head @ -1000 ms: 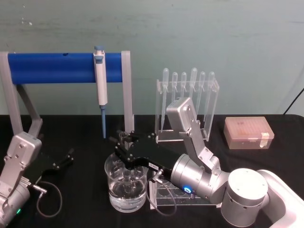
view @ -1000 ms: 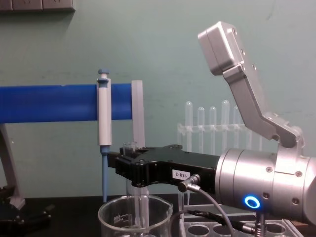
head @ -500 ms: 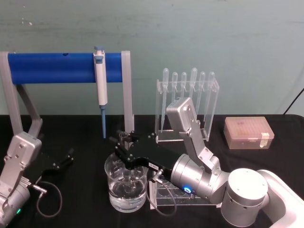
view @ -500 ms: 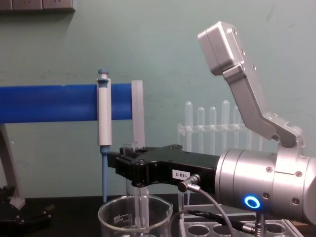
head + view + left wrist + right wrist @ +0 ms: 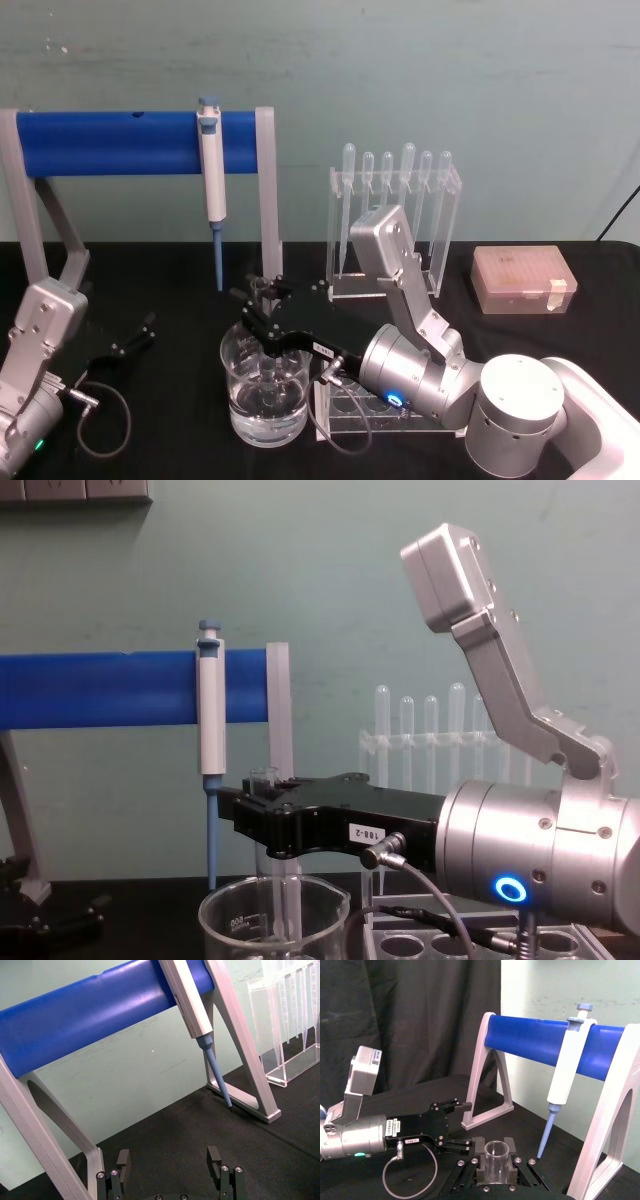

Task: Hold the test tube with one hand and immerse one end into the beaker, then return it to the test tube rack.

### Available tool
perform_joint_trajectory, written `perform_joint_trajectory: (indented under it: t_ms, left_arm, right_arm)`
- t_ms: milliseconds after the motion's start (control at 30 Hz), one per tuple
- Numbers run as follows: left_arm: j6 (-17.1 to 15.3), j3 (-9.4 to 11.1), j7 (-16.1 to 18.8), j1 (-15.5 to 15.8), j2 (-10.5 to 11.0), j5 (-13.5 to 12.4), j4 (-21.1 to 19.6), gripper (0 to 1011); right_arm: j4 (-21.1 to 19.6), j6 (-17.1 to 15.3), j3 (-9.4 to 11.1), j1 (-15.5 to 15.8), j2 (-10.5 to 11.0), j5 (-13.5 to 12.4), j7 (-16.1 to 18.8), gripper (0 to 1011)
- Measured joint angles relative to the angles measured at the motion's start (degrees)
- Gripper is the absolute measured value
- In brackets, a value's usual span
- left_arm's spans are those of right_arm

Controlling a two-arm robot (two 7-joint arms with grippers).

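My right gripper (image 5: 263, 322) is shut on the test tube (image 5: 264, 777), a clear glass tube held upright just below its open rim. The rim (image 5: 496, 1151) shows between the black fingers in the right wrist view. The tube's lower part (image 5: 286, 900) hangs straight down inside the beaker (image 5: 232, 398), a wide glass with water at the bottom; I cannot tell how deep the rounded end sits in the water. The beaker's rim (image 5: 225, 902) lies right under the gripper. My left gripper (image 5: 132, 338) rests open and low over the table at the left, its fingers (image 5: 214, 1156) spread with nothing between them.
Behind the beaker stands a blue-barred stand (image 5: 110, 142) with a white-and-blue micropipette (image 5: 213, 170) hanging from it. A clear rack of plastic pipettes (image 5: 395, 225) is at the back right. A clear tube rack (image 5: 345, 410) lies under my right wrist. A pinkish box (image 5: 522, 280) sits far right.
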State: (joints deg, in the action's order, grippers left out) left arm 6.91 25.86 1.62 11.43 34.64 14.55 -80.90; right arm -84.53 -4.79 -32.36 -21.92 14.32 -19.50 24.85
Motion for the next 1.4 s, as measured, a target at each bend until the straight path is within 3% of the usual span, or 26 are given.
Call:
perform_joint_trajectory:
  t_ms: [1400]
  left_arm:
    - [0.0, 0.0, 0.0, 0.0, 0.0, 0.0, 0.0, 1000]
  right_arm:
    - [0.0, 0.0, 0.0, 0.0, 0.0, 0.0, 0.0, 224]
